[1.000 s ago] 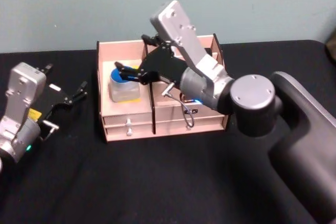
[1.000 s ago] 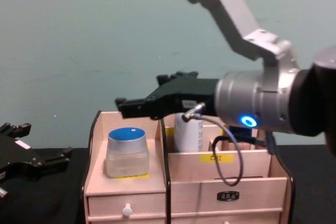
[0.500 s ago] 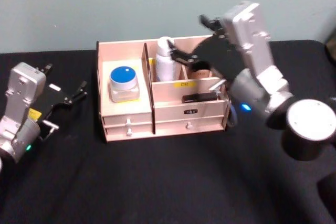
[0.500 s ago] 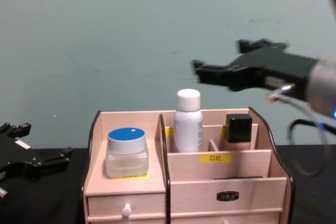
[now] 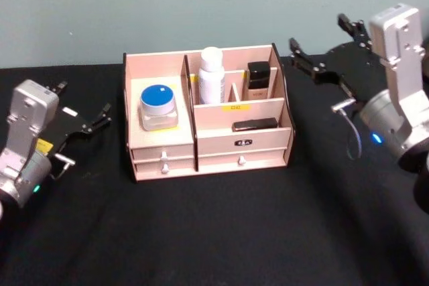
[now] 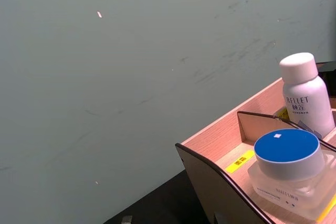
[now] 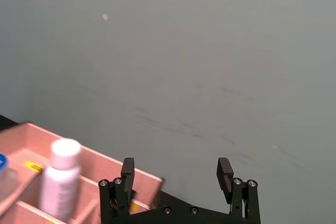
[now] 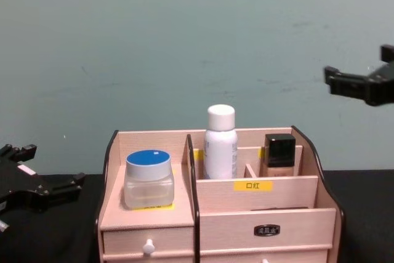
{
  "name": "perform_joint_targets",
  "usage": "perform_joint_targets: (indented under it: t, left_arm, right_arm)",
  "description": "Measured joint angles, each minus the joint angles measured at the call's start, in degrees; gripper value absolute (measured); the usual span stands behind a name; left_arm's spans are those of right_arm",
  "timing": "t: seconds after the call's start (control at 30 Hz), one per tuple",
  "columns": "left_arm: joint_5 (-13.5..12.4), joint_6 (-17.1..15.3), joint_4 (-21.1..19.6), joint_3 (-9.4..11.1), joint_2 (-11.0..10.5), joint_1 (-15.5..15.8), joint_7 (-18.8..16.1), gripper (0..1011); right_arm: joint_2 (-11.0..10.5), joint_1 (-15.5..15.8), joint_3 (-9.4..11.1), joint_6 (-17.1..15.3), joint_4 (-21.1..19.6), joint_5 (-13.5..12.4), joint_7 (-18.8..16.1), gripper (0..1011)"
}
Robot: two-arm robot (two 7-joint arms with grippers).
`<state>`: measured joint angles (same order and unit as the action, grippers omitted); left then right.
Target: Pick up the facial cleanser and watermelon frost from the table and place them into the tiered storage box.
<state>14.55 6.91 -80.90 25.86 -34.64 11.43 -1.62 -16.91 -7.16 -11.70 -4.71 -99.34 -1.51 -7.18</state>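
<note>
the tiered storage box point(image 5: 208, 140) sits mid-table on the black table point(image 5: 221, 232). inside, the blue-lidded jar point(image 5: 159, 106) stands on the left shelf, around 9 o'clock from the white bottle point(image 5: 211, 75), which is upright in the back row. a black-capped bottle point(image 5: 258, 76) is at 3 o'clock of that, and a flat dark thing point(image 5: 255, 124) lies on the middle tier, too small to tell what it is. right gripper point(image 5: 328, 48) hangs at 2 o'clock of the box, fingers spread, holding nothing. left gripper point(image 5: 84, 115) is parked at 9 o'clock, looks released i think, partly cut off in the chest view.
</note>
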Motion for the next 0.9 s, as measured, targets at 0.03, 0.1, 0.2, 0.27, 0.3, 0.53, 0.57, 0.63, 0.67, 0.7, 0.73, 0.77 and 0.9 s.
perform_joint_targets:
  t: [0.03,0.1,0.2,0.27,0.3,0.53,0.57,0.63,0.67,0.7,0.73,0.77,0.9]
  left_arm:
    - [0.0,0.0,0.0,0.0,0.0,0.0,0.0,1010]
    - [0.0,0.0,0.0,0.0,0.0,0.0,0.0,1010]
    - [0.0,0.0,0.0,0.0,0.0,0.0,0.0,1010]
    - [0.0,0.0,0.0,0.0,0.0,0.0,0.0,1010]
    - [0.0,0.0,0.0,0.0,0.0,0.0,0.0,1010]
    - [0.0,0.0,0.0,0.0,0.0,0.0,0.0,1010]
    - [0.0,0.0,0.0,0.0,0.0,0.0,0.0,1010]
    - [0.0,0.0,0.0,0.0,0.0,0.0,0.0,1010]
    - [0.0,0.0,0.0,0.0,0.0,0.0,0.0,1009]
    - [-0.01,0.0,0.0,0.0,0.0,0.0,0.0,1010]
    - [0.0,0.0,0.0,0.0,0.0,0.0,0.0,1010]
    - [-0.01,0.0,0.0,0.0,0.0,0.0,0.0,1010]
    - [0.0,0.0,0.0,0.0,0.0,0.0,0.0,1010]
  right_arm:
    - [0.0,0.2,0.35,0.03,0.16,0.1,0.14,1002]
    - [-0.01,0.71,1.29,0.22,0.85,0.34,0.41,1002]
    - [0.07,1.25,2.11,0.42,1.7,0.53,0.59,1002]
    - [0.24,1.68,2.65,0.53,2.62,0.83,0.73,1002]
    - [0.32,1.82,2.81,0.58,3.02,0.94,0.77,1002]
    - [1.19,2.19,3.49,1.16,6.31,2.23,0.98,1002]
    - [1.41,2.19,3.52,1.28,7.03,2.53,0.94,1002]
    - [1.76,2.17,3.55,1.31,8.15,2.92,0.8,1002]
    - [1.9,2.16,3.56,1.31,8.51,3.06,0.78,1002]
    - [2.04,2.14,3.58,1.31,8.83,3.22,0.78,1002]
    - [2.35,2.11,3.61,1.31,9.56,3.62,0.85,1002]
    - [2.49,2.09,3.63,1.31,9.91,3.82,0.91,1002]
    - [2.57,2.06,3.65,1.3,10.11,4.0,0.98,1003]
